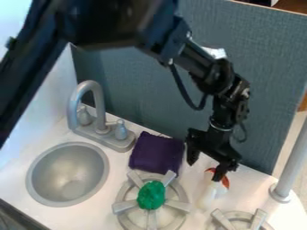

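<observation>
So the gripper (204, 170) has its fingers spread, one right at the red-and-white item (224, 181). A strip of white counter (195, 180) separates that from the purple cloth (157, 153); gray panel (269, 101) close behind, pole (291, 166) off right.

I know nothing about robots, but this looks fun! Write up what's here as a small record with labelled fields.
Tool: black two-fingered tool, pointing down, fingers apart
Nearest to tool: small white object with orange-red parts, just below one finger; contact unclear
Cloth: folded, dark purple, between silver-grey faucet and tool
Green item: bright, lumpy, on grey round toy burner
Second burner: grey, partly in view at the bottom edge
Sink: round grey basin, in front of the faucet
Backdrop: blue-grey panel behind the white counter
</observation>
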Motion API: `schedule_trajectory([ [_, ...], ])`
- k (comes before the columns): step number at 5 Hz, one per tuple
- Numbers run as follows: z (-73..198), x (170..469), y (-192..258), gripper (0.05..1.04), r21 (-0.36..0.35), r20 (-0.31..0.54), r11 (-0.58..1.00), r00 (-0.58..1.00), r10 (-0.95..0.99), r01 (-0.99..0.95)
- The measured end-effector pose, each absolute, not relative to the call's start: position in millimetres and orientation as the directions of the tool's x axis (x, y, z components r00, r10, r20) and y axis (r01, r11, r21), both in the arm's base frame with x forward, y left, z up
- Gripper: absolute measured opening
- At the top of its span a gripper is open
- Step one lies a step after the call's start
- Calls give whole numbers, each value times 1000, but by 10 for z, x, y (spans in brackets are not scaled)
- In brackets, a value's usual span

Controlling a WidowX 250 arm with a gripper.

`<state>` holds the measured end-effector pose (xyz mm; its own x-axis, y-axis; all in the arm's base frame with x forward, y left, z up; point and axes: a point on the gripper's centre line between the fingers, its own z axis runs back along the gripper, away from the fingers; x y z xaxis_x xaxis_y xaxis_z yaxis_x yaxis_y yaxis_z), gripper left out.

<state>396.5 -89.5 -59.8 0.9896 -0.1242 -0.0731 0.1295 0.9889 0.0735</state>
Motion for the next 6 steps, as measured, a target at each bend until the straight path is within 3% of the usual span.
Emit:
schedule_trajectory([
  [1, -750, 3981, -930, 1001, 57, -104, 989, 986, -129, 135],
  [3, -790, 4069, -1156, 1001, -71, -104, 985, 981, -162, 155],
  [4, -946, 4101, -1187, 950, -80, -135, 987, 980, -149, 139],
  [5, -1014, 4173, -1163, 747, -61, -130, 991, 983, -126, 118],
  [6, -1017, 4192, -1165, 653, -57, -130, 993, 986, -107, 100],
])
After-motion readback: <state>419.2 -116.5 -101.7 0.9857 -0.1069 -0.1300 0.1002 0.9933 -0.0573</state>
